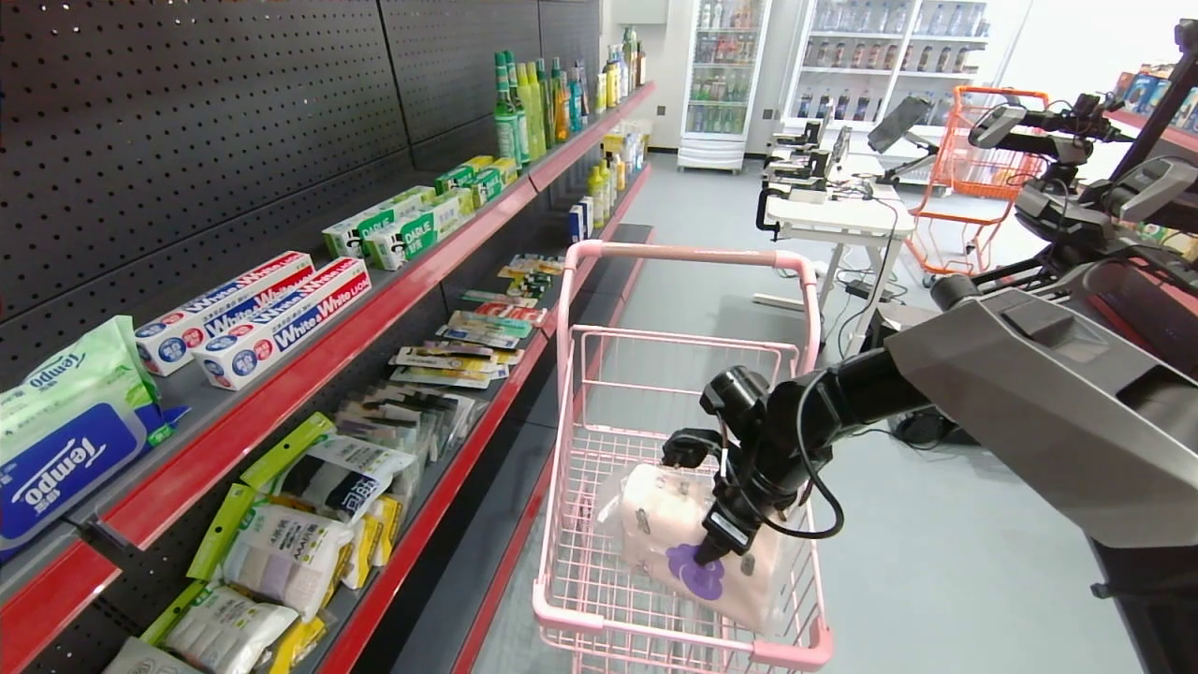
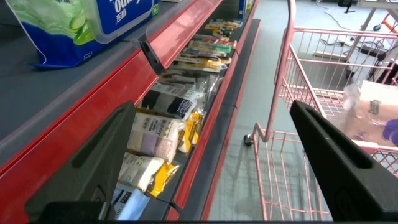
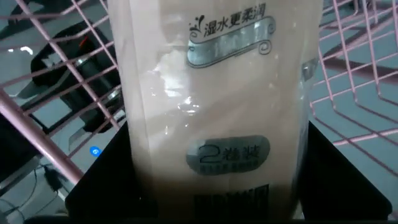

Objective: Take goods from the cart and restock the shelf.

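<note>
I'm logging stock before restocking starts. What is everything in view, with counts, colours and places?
cart: one, pink, beside the shelf.
tissue pack: one, cream, inside the cart.
toothpaste boxes: two, white with red and blue, top shelf.
wet wipes pack: one, blue and green, top shelf's near end.
bottles: several, green and yellow, top shelf's far end.
left gripper: open, beside the shelf.
right gripper: closed on the tissue pack.
</note>
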Controlling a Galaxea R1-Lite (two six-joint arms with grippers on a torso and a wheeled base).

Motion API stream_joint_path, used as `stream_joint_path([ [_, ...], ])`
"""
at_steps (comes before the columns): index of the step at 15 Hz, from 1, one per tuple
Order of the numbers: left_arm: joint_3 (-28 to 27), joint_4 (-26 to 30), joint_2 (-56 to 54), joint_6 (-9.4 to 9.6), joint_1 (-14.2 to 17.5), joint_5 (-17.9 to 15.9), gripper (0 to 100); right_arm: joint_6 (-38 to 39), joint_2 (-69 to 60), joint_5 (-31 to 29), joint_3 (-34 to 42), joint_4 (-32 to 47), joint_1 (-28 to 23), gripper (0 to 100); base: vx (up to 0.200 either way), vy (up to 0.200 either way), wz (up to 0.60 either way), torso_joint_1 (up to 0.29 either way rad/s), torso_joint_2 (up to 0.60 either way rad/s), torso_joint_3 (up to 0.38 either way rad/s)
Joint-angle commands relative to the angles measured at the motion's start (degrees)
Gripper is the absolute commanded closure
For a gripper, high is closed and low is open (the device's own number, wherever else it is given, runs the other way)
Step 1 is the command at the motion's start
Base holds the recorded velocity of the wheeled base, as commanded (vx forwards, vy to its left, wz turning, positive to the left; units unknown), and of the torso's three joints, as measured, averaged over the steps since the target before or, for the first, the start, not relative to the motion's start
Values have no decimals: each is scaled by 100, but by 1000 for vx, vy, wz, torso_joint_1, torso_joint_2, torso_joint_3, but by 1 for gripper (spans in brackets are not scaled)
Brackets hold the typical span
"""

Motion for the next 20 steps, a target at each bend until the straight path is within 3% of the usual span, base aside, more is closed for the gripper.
stream_joint_path([
  [1, 0, -2, 7, -1, 0, 4, 0, -54, -159, -60, 40, 295, -48, 100, 0, 0, 0, 0, 0, 0],
  [5, 0, -2, 7, -1, 0, 4, 0, -45, -106, -174, 145, 656, -57, 100, 0, 0, 0, 0, 0, 0],
  [17, 0, -2, 7, -1, 0, 4, 0, -238, -36, -1097, 321, 673, -57, 100, 0, 0, 0, 0, 0, 0],
  [20, 0, -2, 7, -1, 0, 4, 0, -177, -53, -1080, 347, 594, -65, 100, 0, 0, 0, 0, 0, 0],
])
